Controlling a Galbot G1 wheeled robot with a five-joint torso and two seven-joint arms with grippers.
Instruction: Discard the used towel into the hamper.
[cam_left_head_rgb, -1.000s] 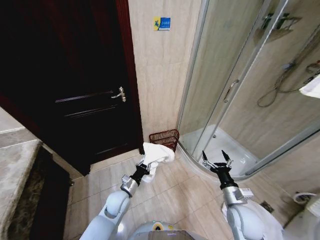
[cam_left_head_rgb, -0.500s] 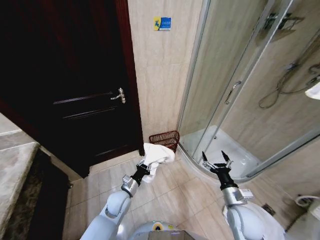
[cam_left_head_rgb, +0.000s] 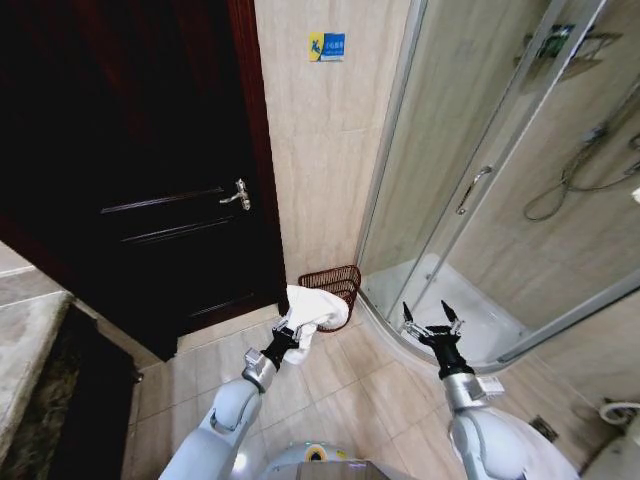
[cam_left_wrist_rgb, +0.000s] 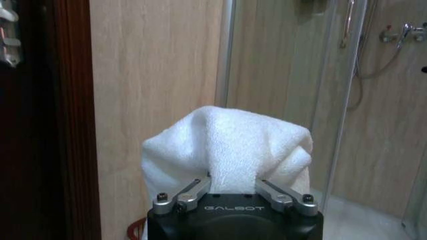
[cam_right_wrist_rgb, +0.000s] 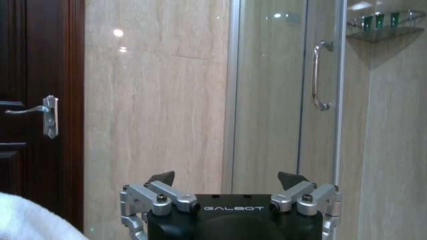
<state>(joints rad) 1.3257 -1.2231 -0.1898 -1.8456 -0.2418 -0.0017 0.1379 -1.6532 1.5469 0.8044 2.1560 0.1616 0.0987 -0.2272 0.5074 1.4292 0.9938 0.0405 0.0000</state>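
My left gripper (cam_left_head_rgb: 291, 331) is shut on the white used towel (cam_left_head_rgb: 316, 308), held up in front of me; the towel (cam_left_wrist_rgb: 227, 147) bulges out over the left gripper (cam_left_wrist_rgb: 230, 186). Just beyond the towel stands the hamper (cam_left_head_rgb: 333, 279), a small dark reddish-brown open-weave basket on the floor against the tiled wall, partly covered by the towel. My right gripper (cam_left_head_rgb: 432, 321) is raised to the right, open, nothing between its fingers. In the right wrist view the right gripper (cam_right_wrist_rgb: 227, 178) is open, with a corner of the towel (cam_right_wrist_rgb: 30, 220) beside it.
A dark wooden door (cam_left_head_rgb: 150, 170) with a metal handle (cam_left_head_rgb: 238, 195) stands to the left of the hamper. A curved glass shower enclosure (cam_left_head_rgb: 480, 180) rises on the right, its white tray (cam_left_head_rgb: 440, 300) on the floor. A stone counter edge (cam_left_head_rgb: 20, 380) is at far left.
The whole picture has shifted slightly as the camera moved; the door and hamper sit a little nearer. Both arms keep the same pose, the towel still in the left gripper.
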